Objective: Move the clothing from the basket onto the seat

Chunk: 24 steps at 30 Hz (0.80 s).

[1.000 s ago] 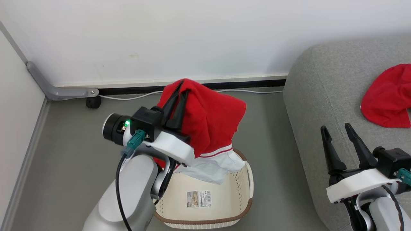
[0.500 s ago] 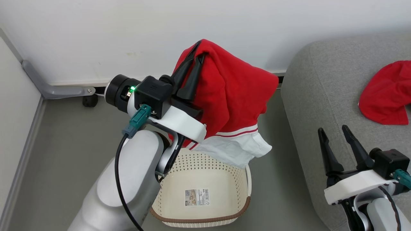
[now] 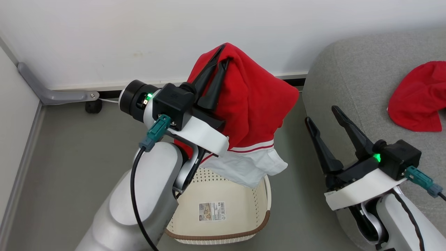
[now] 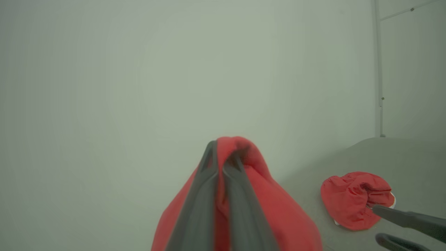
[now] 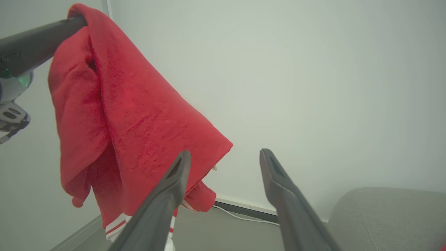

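Because the red shirt [image 3: 251, 104] is soft and light, it flops and folds, and it will not break. On the left, the left gripper [image 3: 224, 54] has its two dark fingers pressed together on a thick fold at the very top of the shirt. That bunched-up fold looks like a good place to hold, since thin cloth could slide out. The shirt hangs high above the back rim of the basket [image 3: 223, 238]. Its long way runs up and down: the pinched red end points up, and the white end points down at the basket. A paper label [image 3: 212, 211] shows on the basket's bottom. Further right, the right gripper [image 3: 322, 115] has its fingers spread wide with nothing between them, a little apart from the shirt. It stands by the left edge of the sofa [image 3: 348, 76]. Another red garment [image 3: 416, 99] lies crumpled farther right on the sofa.
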Available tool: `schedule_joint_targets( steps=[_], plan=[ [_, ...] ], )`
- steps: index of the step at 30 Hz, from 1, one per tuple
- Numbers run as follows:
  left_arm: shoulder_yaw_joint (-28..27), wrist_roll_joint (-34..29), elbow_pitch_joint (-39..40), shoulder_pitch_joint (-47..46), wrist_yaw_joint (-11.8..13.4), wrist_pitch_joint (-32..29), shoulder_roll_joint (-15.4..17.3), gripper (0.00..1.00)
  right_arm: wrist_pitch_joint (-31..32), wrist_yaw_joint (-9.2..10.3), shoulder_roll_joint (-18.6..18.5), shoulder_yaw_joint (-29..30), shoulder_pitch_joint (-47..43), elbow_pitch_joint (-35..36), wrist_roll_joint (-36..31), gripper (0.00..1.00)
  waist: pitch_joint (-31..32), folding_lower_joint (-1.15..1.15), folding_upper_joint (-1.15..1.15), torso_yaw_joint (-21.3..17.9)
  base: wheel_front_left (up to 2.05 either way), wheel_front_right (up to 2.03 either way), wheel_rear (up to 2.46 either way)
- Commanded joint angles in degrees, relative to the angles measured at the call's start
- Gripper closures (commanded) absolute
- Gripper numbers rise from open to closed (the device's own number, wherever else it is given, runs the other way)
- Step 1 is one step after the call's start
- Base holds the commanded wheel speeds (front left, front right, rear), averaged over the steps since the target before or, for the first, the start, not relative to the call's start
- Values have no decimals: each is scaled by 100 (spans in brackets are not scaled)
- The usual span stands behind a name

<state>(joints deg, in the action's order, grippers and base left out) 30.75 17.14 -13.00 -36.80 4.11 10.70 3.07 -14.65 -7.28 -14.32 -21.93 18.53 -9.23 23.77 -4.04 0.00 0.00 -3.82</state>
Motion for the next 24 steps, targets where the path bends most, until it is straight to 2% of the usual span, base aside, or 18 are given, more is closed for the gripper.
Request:
schedule_joint_targets(
  steps=[1, 12, 24],
  plan=[
    [-167, 9, 138, -305, 55, 48, 86, 100, -35, -21, -102, -217, 207, 243, 47, 0, -10, 0, 0, 7, 0, 0, 0],
    [-18, 74, 123, -383, 111, 115, 45, 100, -35, -21, -364, -1304, 937, 408, -20, 0, -126, 0, 0, 68, 0, 0, 0],
    [233, 190, 106, -501, 168, 174, 6, 100, -35, -21, -234, -1824, 1664, -439, -698, 0, -178, 0, 0, 228, 0, 0, 0]
  ],
)
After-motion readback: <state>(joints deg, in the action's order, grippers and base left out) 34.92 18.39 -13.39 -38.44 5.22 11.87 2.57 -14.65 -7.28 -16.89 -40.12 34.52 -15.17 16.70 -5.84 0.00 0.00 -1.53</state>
